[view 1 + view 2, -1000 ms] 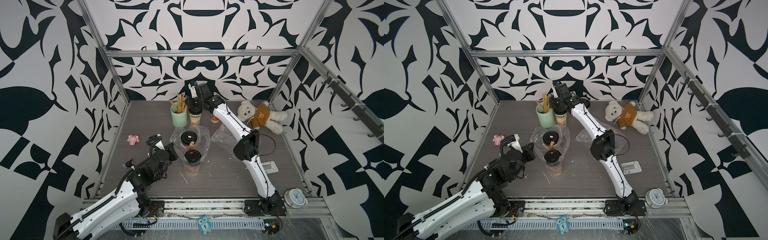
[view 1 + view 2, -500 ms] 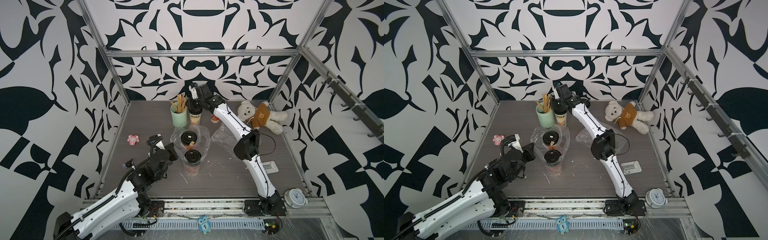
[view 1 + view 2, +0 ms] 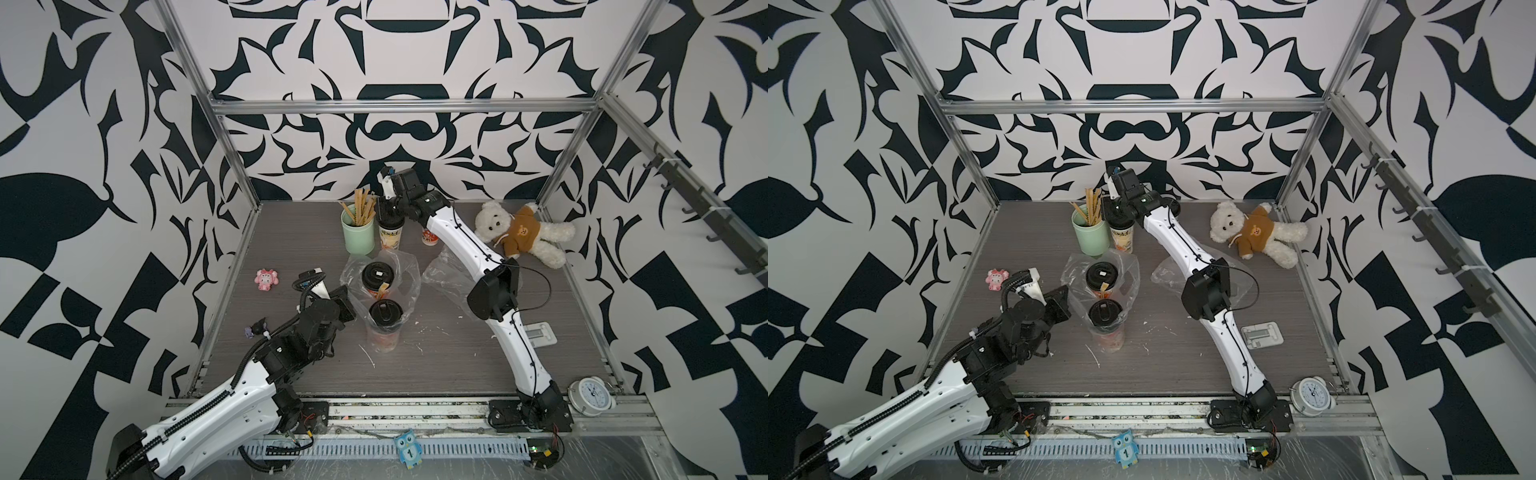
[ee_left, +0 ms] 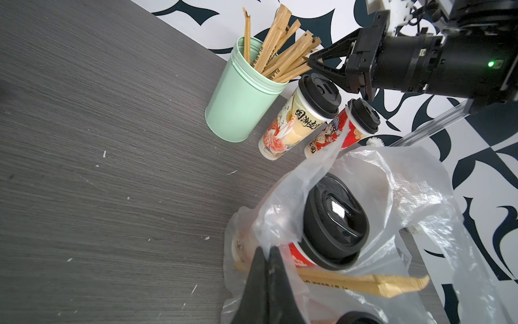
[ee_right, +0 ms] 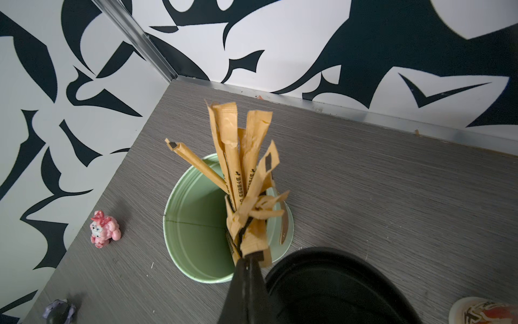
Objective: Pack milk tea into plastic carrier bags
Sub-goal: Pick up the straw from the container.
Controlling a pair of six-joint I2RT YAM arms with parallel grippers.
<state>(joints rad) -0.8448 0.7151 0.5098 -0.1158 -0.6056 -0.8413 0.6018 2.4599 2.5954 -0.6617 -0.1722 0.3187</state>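
Note:
Two milk tea cups with black lids stand inside a clear plastic carrier bag mid-table, a brown stick lying between them. My left gripper is shut on that bag's edge, seen in both top views. A cream-yellow cup and a red cup stand at the back. My right gripper is shut on a brown stick above the mint-green holder. A second bag lies under the right arm.
A teddy bear lies at the back right and a pink toy at the left. A small grey device and a white clock sit near the front right. The cream cup's lid is right beside the right fingers.
My right gripper has shut on a brown stick over the holder. Both arms have stayed nearly where they were, and the left still holds the bag.

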